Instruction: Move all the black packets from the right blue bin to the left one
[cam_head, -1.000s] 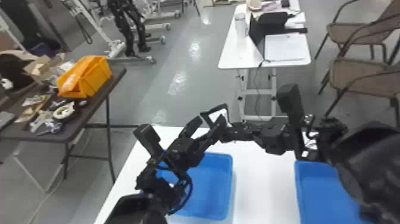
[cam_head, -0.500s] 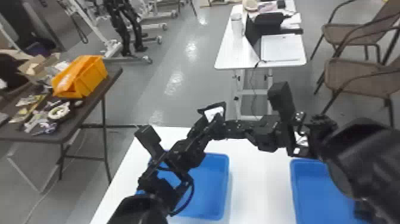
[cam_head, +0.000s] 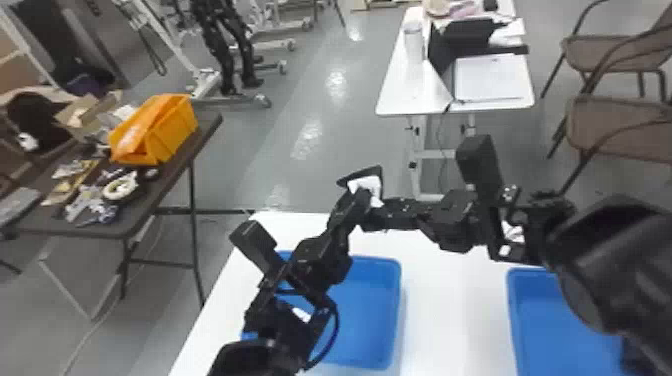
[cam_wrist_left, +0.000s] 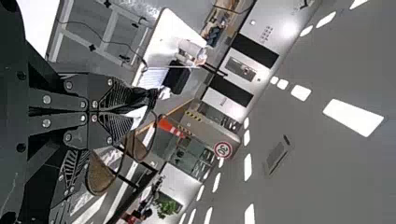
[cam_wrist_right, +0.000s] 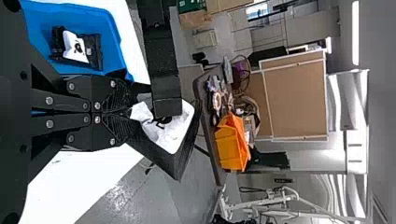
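Note:
My left gripper (cam_head: 351, 204) and my right gripper (cam_head: 387, 212) meet end to end above the table, with a black packet (cam_head: 370, 184) with a white label raised between them. In the left wrist view the left gripper (cam_wrist_left: 122, 112) is shut on the packet (cam_wrist_left: 136, 113). The right gripper (cam_wrist_right: 125, 112) is shut on the same packet (cam_wrist_right: 169, 133), part of which is hidden behind the left gripper. Another black packet (cam_wrist_right: 75, 46) lies in the left blue bin (cam_head: 372, 310). The right blue bin (cam_head: 555, 325) is partly covered by the right arm.
Both bins stand on a white table (cam_head: 445, 310), with bare surface between them. Beyond its left edge is a dark table (cam_head: 115, 220) holding an orange bin (cam_head: 172, 132). Brown chairs (cam_head: 615, 125) and a second white table (cam_head: 400, 95) stand farther off.
Against the bins, the right arm has shifted slightly left with the packet. The left gripper, earlier a little apart from the packet, has come up to it and shut. The head view has shifted slightly.

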